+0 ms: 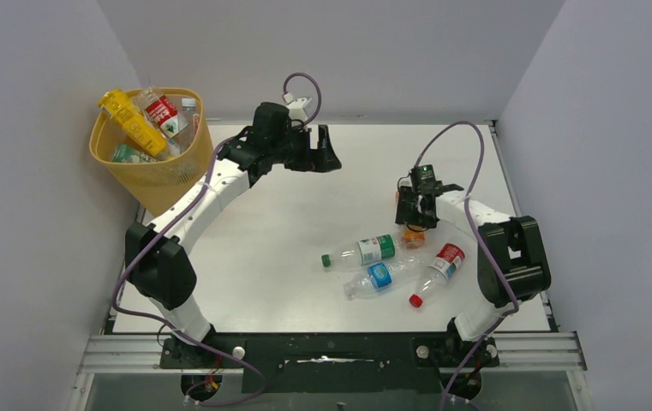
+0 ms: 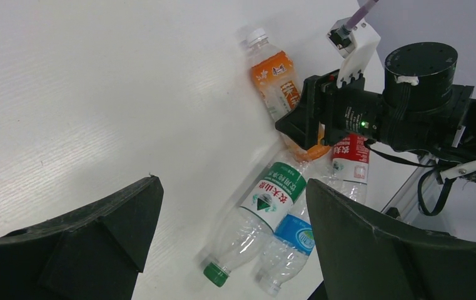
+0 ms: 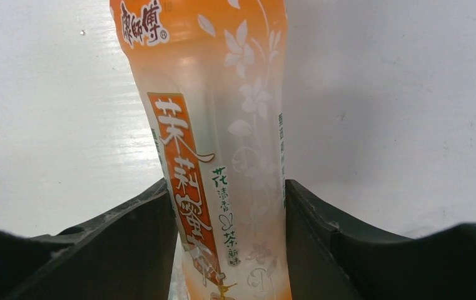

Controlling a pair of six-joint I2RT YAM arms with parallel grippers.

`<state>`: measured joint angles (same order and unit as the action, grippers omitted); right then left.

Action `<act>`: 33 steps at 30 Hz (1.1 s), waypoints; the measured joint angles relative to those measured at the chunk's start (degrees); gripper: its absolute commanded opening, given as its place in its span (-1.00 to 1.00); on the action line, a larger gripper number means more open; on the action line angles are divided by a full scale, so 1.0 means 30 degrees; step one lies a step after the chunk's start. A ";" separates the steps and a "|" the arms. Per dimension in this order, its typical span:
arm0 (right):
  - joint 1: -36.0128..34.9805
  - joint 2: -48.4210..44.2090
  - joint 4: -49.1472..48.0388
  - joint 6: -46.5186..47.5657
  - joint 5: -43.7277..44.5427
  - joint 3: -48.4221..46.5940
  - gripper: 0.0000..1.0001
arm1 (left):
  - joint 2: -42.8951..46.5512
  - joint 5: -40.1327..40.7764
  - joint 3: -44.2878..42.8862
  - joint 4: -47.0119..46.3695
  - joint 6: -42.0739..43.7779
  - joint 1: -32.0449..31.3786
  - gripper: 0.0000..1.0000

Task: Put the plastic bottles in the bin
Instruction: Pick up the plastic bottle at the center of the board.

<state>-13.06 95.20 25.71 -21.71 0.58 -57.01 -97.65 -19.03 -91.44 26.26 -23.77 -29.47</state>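
The job looked well past halfway. The bin (image 1: 164, 181), at the far left corner beside the bench (image 1: 262, 205), already held a heap of binned bottles (image 1: 161, 110) that rose above its rim, and four were left on the bench in a loose cluster near the right arm. Of those, the orange bottle (image 3: 222, 156) lay on its side with the right jaws clenched against both its flanks, gripped but not yet lifted off the surface. Just beside it lay the green-labelled bottle (image 1: 365, 251), the blue-labelled bottle (image 1: 379, 276) and the red-labelled bottle (image 1: 439, 267), touching or overlapping one another, so three more pickups would follow this one. The left jaws hung released and empty over the far middle of the bench, well apart from the cluster. The orange bottle wore a glossy shrink sleeve printed with white flowers and narrowed to a waist where it was held, which suggested a slick but shaped hold. The other three were thin clear plastic, ribbed and somewhat crumpled, with small screw caps. The bin was yellow-orange plastic with perforated sides and a rounded-square rim; the bench was matte white, the jaws black and wedge-shaped.
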 measured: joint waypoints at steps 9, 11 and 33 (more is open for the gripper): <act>0.0007 -0.1151 -0.0015 0.0066 -0.0576 -0.0124 -0.04 | -0.0029 -0.1435 0.0073 -0.1537 -0.1348 -0.0007 0.72; 0.0029 -0.1931 -0.0087 0.0102 -0.0954 -0.0321 -0.03 | -0.0029 -0.1719 0.0211 -0.2076 -0.1625 0.0000 0.73; -0.2120 -0.5355 -0.2565 0.0321 -0.7002 -0.1727 0.00 | -0.0029 -0.3446 0.2849 -0.7592 -0.5712 -0.0117 0.74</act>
<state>-19.42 79.13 18.02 -20.75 -20.43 -62.19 -97.73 -29.36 -82.89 3.49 -40.91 -29.82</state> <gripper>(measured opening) 0.545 0.869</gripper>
